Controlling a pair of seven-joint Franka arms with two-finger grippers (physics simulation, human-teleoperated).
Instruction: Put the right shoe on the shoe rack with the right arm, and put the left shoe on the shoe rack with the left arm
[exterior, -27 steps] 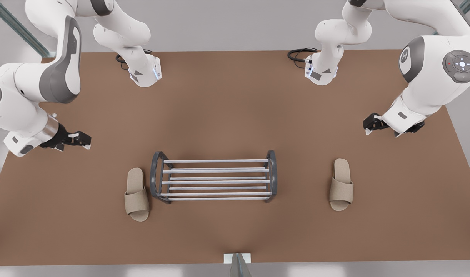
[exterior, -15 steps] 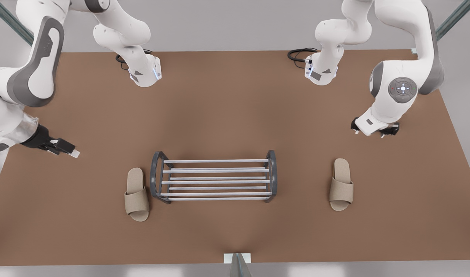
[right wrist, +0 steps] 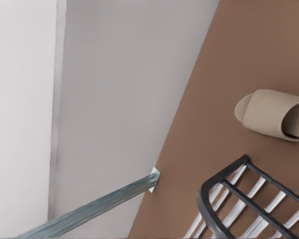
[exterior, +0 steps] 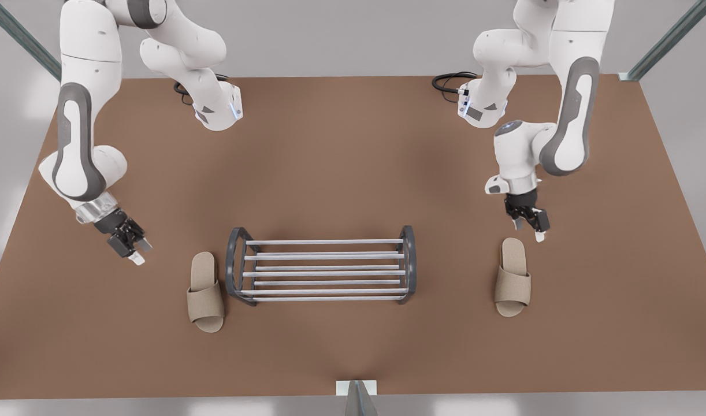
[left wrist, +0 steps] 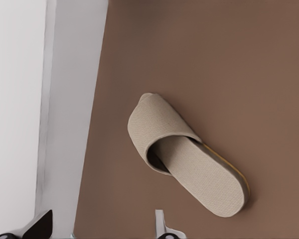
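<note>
The shoe rack (exterior: pixel 324 242) stands mid-table, its dark end frame (right wrist: pixel 203 193) near in the right wrist view. One beige slipper (exterior: pixel 205 292) lies right beside the rack at the front view's left, also seen as the slipper (right wrist: pixel 274 117). My right gripper (exterior: pixel 132 249) hovers open, apart from it, farther toward the front view's left. A second beige slipper (exterior: pixel 512 277) lies alone at the front view's right. My left gripper (exterior: pixel 532 225) hangs open just behind its heel; in the left wrist view the gripper (left wrist: pixel 99 224) has this slipper (left wrist: pixel 187 152) just ahead of its fingertips.
The brown table (exterior: pixel 353 162) carries both arm bases at its far side, with black cables (exterior: pixel 451 81) beside one. A metal post (exterior: pixel 357 398) stands at the near edge, seen as a strut (right wrist: pixel 104 204). The table edge runs well clear of each slipper's toe.
Both arms have swung inward and lower. The left gripper came in near the lone slipper's heel; the right gripper moved toward the slipper beside the rack. Slippers and rack have not moved.
</note>
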